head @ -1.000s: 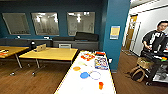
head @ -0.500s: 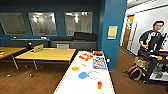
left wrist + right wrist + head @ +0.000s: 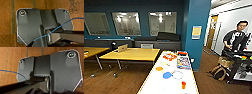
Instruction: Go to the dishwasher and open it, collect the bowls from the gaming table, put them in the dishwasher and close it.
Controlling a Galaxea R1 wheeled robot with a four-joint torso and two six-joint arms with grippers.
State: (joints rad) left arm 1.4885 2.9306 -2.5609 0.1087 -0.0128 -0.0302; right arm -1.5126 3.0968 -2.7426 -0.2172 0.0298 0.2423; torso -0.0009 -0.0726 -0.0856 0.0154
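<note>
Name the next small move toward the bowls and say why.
Probably roll forward along the white table: the blue bowl, orange bowl and a pale bowl sit mid-table, ahead of the robot, likely beyond reach.

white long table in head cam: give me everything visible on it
The long table has a plain white top, looks smooth and laminate-like, and runs narrow from the picture's bottom edge away toward the teal pillar. Its legs are out of sight. On it lie an orange bowl, a blue bowl, a whitish bowl, a small orange cup nearer the camera, and at the far end a colourful box and orange-red items. A yellow wooden table stands beside its far left corner.
</note>
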